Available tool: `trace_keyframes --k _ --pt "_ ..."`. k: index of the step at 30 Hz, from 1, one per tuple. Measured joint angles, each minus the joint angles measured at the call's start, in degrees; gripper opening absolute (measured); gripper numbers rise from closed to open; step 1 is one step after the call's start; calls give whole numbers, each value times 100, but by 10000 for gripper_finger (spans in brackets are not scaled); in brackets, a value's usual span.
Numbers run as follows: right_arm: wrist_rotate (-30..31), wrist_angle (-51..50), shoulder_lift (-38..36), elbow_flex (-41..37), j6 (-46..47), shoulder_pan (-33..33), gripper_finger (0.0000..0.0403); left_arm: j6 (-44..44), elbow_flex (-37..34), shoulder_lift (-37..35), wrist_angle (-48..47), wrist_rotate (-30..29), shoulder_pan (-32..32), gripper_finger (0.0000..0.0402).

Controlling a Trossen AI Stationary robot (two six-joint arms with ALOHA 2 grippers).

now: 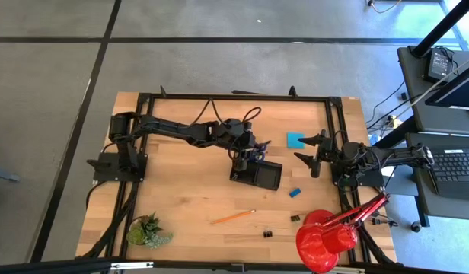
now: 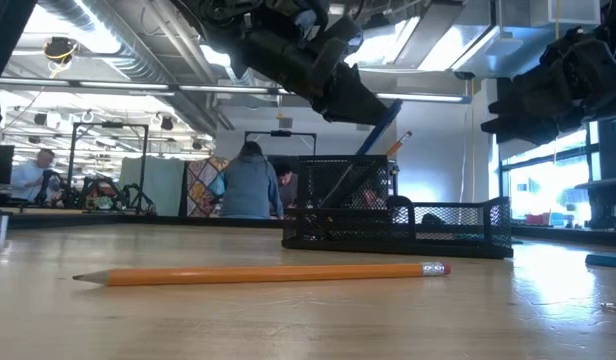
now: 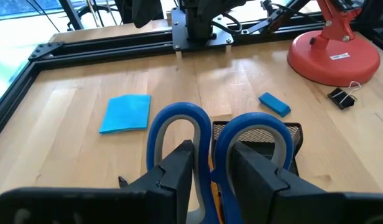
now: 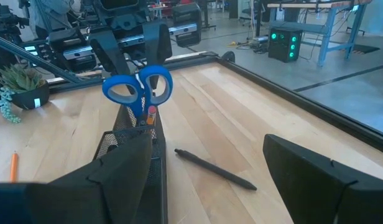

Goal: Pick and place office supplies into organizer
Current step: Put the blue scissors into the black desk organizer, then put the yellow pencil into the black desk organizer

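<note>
Pencil (image 2: 258,272) lies loose in the low view's foreground — unsorted; left gripper (image 3: 211,163) fingers straddle the scissors (image 4: 137,89) standing in the organizer (image 1: 258,174); right gripper (image 1: 311,152) waits, spread wide, centre-right — note pad (image 1: 296,140) and eraser (image 1: 295,192) also remain.

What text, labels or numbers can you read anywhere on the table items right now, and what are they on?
No text can be read in any view.
White sticker on the red lamp base: print too small to read.
Blue note pad: blank.
Blue eraser: no visible marking.
Scissors, between the left gripper fingers: no brand visible.
Pencil: no legible stamp.
</note>
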Motion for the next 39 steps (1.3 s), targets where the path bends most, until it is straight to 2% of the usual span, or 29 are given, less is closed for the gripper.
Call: trace_keyframes --k 17,24,34,39 --pt "0 0 0 0 0 0 310 0 0 -9 4 2 0 136" --pt "-1 0 -2 -1 0 -1 310 4 0 -122 -78 -34 0 137" --pt "0 0 -2 -1 2 -2 310 48 -2 -170 -589 -141 0 141" --pt "-2 0 -2 0 20 -2 310 46 -2 -189 -894 -422 2 141"
